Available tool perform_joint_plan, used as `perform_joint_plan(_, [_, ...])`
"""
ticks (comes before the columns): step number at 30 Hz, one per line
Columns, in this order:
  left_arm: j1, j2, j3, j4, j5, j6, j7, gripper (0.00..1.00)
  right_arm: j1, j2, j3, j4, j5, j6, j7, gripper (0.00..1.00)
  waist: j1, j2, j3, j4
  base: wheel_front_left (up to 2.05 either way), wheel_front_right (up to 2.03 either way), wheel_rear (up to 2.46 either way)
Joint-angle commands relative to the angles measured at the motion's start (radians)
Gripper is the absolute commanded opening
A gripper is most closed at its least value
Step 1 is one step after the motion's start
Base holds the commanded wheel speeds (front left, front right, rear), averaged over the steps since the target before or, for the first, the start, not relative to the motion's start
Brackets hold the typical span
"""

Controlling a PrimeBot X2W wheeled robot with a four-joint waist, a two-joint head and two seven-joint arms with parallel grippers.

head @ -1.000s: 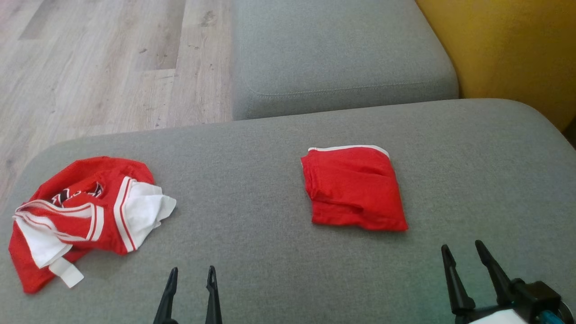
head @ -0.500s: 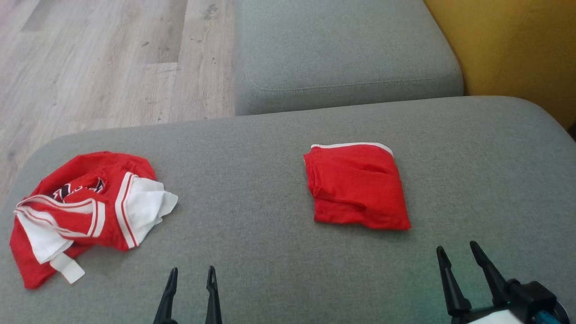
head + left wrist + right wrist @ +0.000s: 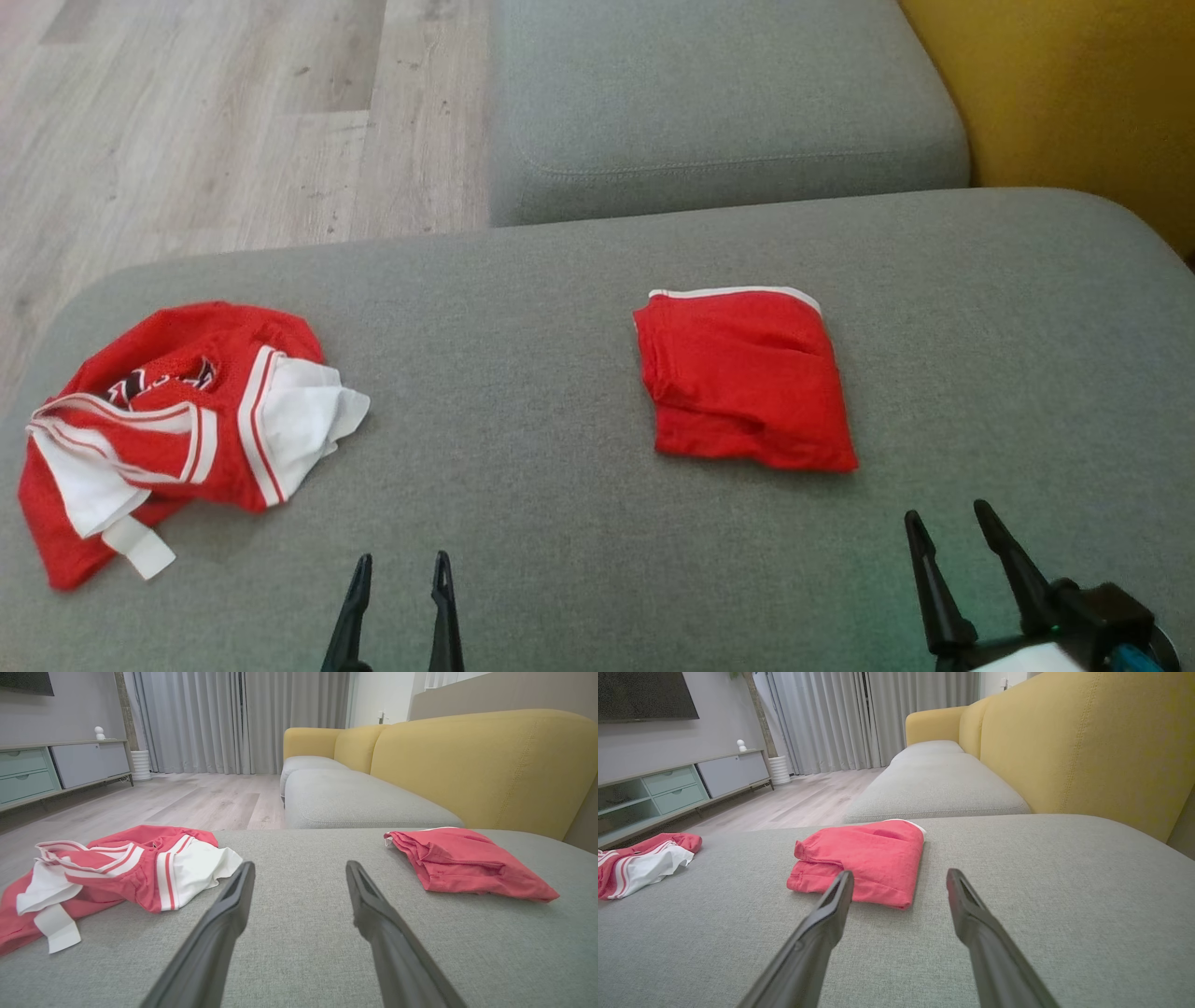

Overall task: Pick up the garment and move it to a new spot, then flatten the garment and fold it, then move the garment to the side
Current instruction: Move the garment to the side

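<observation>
Now, both pairs of jaws wide and empty, the left gripper (image 3: 400, 558) should pinch the crumpled red-and-white jersey (image 3: 177, 420) by a raised fold.

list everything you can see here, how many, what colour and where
near cushion: 1, grey, across the foreground
far cushion: 1, grey, beyond the near one
crumpled garment: 1, red with white trim, left end of the near cushion
folded garment: 1, red with a white edge, right of centre on the near cushion
sofa back: 1, yellow, along the right
floor: 1, pale wood, upper left
curtains: 1 set, grey, far wall
cabinet: 1, pale grey-green, left wall
left gripper: 1, dark, open, empty, bottom centre-left
right gripper: 1, dark, open, empty, bottom right
</observation>
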Motion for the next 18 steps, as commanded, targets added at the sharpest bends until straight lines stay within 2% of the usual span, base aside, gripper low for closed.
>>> perform_joint_plan(1, [-0.049,-0.004,0.02,-0.031,-0.009,0.005,-0.005,1.0,-0.041,-0.021,0.02,-0.029,0.008,-0.001,-0.011,1.0,-0.0001,-0.0001,0.009,0.004,0.0,0.0,0.0])
perform_joint_plan(6, [-0.061,-0.004,0.009,-0.035,-0.009,0.011,-0.005,1.0,-0.059,-0.021,0.02,-0.014,0.031,-0.001,-0.011,1.0,-0.0001,-0.0001,0.035,0.012,0.0,0.0,0.0])
perform_joint_plan(14, [-0.117,-0.004,-0.035,-0.054,-0.02,0.03,-0.005,1.0,-0.197,-0.079,0.08,0.039,0.186,-0.001,-0.01,1.0,-0.0001,-0.0001,0.151,0.038,0.0,0.0,0.0])
perform_joint_plan(18, [-0.168,-0.004,-0.063,-0.056,-0.019,0.04,-0.005,1.0,-0.312,-0.104,0.079,0.092,0.291,-0.001,0.038,1.0,-0.0001,-0.0001,0.221,0.048,0.0,0.0,0.0])
